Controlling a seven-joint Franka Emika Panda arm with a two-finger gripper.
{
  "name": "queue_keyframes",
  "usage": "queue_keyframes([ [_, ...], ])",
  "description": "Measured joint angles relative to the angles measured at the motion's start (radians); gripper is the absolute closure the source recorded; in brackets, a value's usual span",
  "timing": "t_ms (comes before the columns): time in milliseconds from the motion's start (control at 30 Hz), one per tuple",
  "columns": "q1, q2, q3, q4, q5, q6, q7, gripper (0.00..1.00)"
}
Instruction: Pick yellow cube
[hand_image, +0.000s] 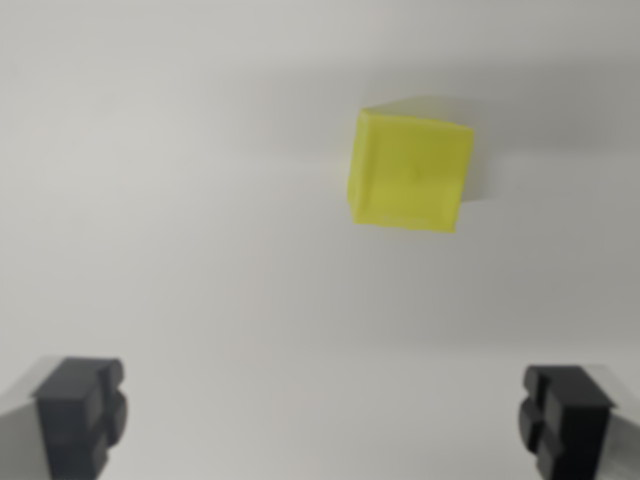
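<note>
My claw (325, 420) was spread wide, nothing between the jaws. The two black fingertips (80, 410) sat at the lower left and lower right corners of the frame, looking down at the white counter (200, 250). The yellow cube (410, 170) lay upper right of centre, well apart from both tips and closer to the wrist view's right. It sat slightly rotated, with one flat face toward the camera and a soft shadow on its right side. I could read no markings on the cube or the pads; the picture was blurred. Bare counter surrounded the cube on every side, out to all frame edges.
</note>
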Motion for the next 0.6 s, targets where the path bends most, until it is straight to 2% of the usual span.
queue_keyframes([
  [600,-0.023,0.083,0.000,-0.009,0.004,0.094,0.006,0.00],
])
